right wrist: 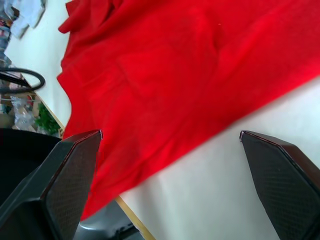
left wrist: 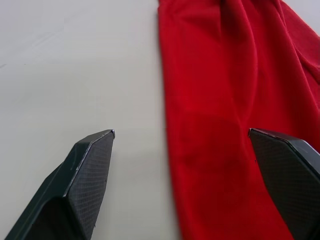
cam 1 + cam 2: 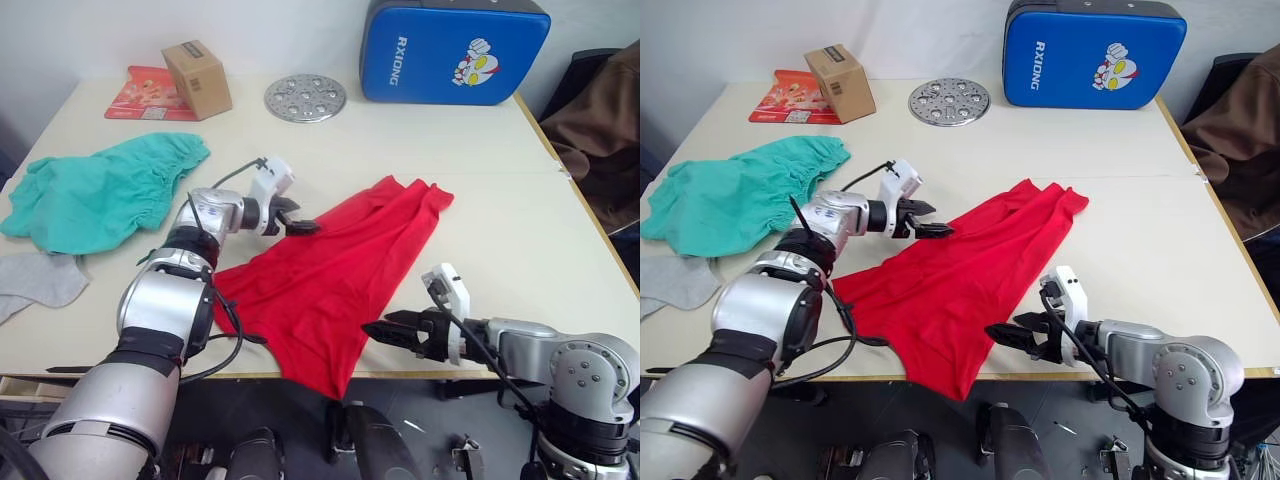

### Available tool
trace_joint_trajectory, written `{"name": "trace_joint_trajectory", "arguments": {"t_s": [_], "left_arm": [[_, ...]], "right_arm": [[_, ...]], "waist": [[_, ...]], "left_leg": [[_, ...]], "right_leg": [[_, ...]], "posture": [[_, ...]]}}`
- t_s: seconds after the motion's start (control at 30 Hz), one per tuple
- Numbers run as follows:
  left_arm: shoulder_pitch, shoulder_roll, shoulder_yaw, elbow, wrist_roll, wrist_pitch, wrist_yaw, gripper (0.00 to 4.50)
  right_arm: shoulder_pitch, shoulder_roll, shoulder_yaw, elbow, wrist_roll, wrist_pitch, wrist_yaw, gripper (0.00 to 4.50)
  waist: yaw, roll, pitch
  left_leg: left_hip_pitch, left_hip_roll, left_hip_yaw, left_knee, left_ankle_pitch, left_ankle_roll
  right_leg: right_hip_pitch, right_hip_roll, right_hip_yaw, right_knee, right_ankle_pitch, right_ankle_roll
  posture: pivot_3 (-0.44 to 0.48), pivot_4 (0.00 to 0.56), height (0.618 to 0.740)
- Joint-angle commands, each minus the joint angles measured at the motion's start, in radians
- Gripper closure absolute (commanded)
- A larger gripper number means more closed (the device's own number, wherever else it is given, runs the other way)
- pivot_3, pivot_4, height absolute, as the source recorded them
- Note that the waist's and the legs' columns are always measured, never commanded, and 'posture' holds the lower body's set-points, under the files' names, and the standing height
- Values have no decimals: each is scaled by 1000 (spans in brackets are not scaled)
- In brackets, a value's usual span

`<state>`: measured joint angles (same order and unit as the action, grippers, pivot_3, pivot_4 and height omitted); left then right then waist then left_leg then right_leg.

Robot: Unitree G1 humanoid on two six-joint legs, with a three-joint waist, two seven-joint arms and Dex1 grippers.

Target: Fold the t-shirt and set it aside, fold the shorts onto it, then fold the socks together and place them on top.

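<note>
Bracketing the t-shirt (image 3: 335,285), long axis diagonal: left gripper (image 3: 300,226) spread at its far-left edge, right gripper (image 3: 385,331) spread at its near-right hem.

Left arm: silver, bent at the elbow, forearm reaching forward and inward across the body, wrist level. Left gripper (image 3: 306,226): two black fingers (image 2: 82,180) spread wide apart, nothing between them, tips pointing toward the robot's right. A black cable loops along the forearm behind the pincer.

Right arm: silver, low and close in, forearm turned inward. Right gripper (image 3: 380,329): black fingers (image 1: 60,185) spread wide, nothing gripped, tips pointing toward the robot's left. White wrist housing sits just behind the pincer.
</note>
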<state>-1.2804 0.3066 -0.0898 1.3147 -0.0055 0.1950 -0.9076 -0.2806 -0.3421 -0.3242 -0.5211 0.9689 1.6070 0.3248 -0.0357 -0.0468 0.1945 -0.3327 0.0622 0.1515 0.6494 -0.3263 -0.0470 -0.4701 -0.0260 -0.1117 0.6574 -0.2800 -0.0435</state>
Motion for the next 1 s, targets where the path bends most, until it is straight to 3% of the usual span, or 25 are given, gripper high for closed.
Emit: {"name": "trace_joint_trajectory", "arguments": {"t_s": [0.03, 0.13, 0.23, 0.67, 1.0], "left_arm": [[-16, -13, 17, 7, 24, -24, 26, 16], [-10, -24, 20, 13, 42, -32, 56, 604], [-9, -26, 34, 19, 46, -33, 81, 1555], [-29, -13, 114, 13, 37, -7, 49, 1555], [-28, -27, 146, 19, 41, 17, 116, 1555]], "right_arm": [[2, 24, 24, 25, 15, 7, -41, 0], [1, 34, 39, 40, 8, 7, -55, 0], [-12, 44, 50, 62, -13, 7, -66, 0], [-22, 45, 63, 83, -41, -3, -73, 0], [-27, 30, 90, 101, -54, -26, -68, 0]], "waist": [[-3, 0, 0], [-9, 0, 0], [-15, 0, 0], [-19, -1, -1], [-19, -2, -1]], "left_leg": [[0, 0, 0, -1, 1, -1], [0, 0, 0, -2, 1, -2], [0, 1, 0, -1, 2, -3], [2, 1, 0, -1, 2, -3], [10, 0, 1, -1, 2, -3]], "right_leg": [[0, 0, 0, 0, 0, 0], [1, 0, 0, 2, 0, 0], [1, 0, 0, 2, 0, -1], [3, 0, 0, 3, 0, -1], [6, 0, 1, 3, 0, -1]], "posture": [[0, 150, 740], [0, 150, 740], [0, 150, 740], [0, 150, 740], [0, 150, 740]]}}
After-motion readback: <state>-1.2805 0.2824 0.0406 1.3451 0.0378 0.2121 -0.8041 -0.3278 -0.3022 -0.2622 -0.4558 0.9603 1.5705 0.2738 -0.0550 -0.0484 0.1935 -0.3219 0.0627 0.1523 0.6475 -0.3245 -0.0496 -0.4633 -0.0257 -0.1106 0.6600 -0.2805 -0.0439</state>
